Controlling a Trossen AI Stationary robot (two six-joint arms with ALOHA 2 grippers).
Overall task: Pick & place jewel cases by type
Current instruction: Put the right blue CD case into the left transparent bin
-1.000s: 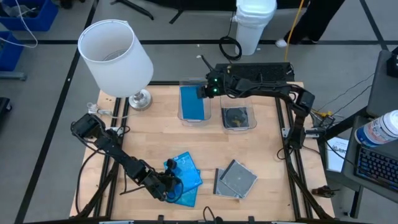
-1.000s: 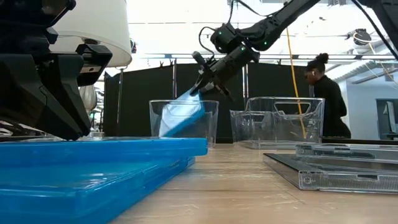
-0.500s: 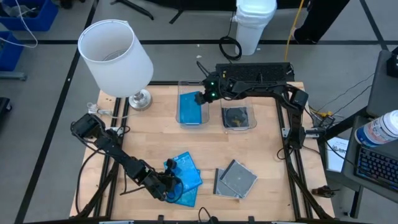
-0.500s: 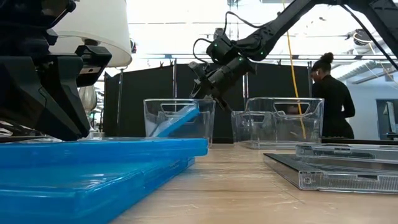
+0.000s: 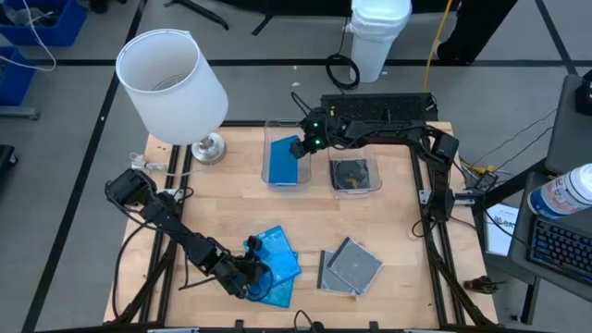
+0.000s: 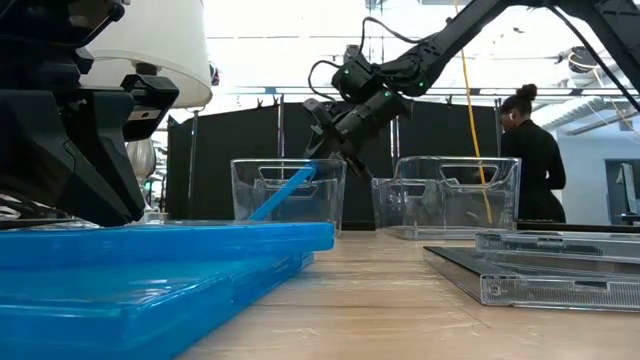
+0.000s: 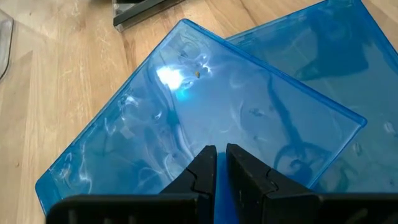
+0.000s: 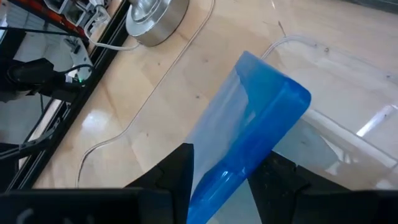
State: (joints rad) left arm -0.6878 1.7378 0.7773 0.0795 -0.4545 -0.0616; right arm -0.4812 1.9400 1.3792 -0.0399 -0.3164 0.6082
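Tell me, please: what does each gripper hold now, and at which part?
Right gripper: fingers astride the blue jewel case at its edge; grip unclear. Left gripper: shut, holding nothing.

Blue case (image 6: 283,190) leans in bin (image 6: 288,193) beneath claw (image 6: 322,135).

Overhead, table-level and two wrist cameras

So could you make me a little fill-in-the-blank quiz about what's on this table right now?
1. The right gripper is at the bin that holds a case coloured ____.
2. The other bin holds a case with a ____ insert.
3. The left gripper is at the pile of ____ cases.
4. The white-shaded thing standing on the table's far left corner is a ____.

Missing words: blue; dark; blue; lamp
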